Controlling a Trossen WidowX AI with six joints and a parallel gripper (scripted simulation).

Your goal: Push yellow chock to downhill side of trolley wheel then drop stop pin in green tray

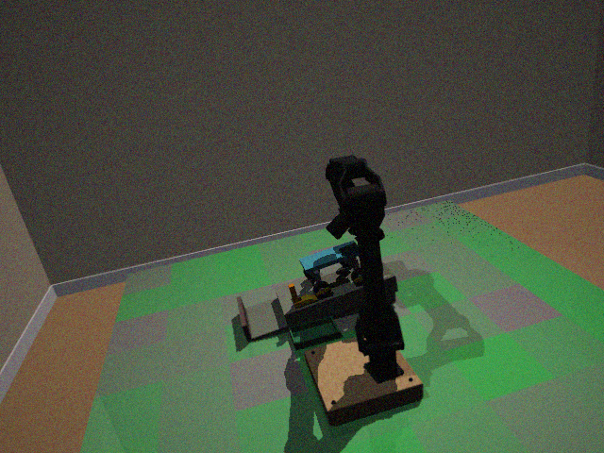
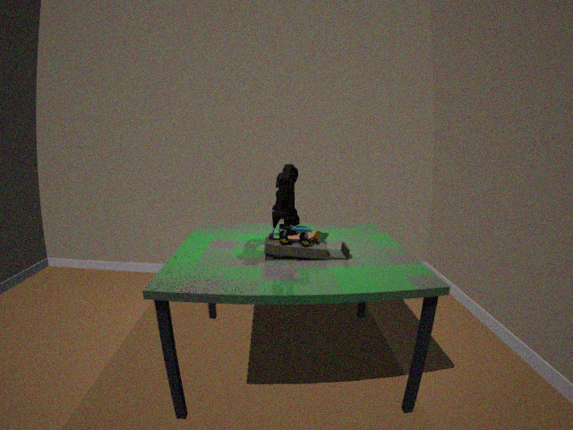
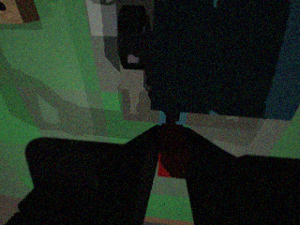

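Note:
The gripper (image 3: 173,128) is shut on the stop pin (image 3: 172,157), whose red head shows between the fingers in the wrist view. It is at the uphill end of the trolley (image 1: 317,259) (image 2: 303,228) (image 3: 216,56). Whether the pin is still seated in the ramp (image 1: 324,310) (image 2: 295,251) cannot be told. The blue-topped trolley stands upright on the ramp. The yellow chock (image 1: 306,299) (image 2: 318,236) with its orange handle (image 1: 293,291) is on the ramp close to the trolley's downhill wheel; exact contact is unclear. The green tray (image 1: 319,342) lies beside the ramp, near the arm's base.
The wooden base block (image 1: 336,362) carries the arm and stands beside the ramp and tray. A low end board (image 1: 242,311) (image 2: 345,250) stands upright past the ramp's downhill end. The arm hides the ramp's uphill part in the top view.

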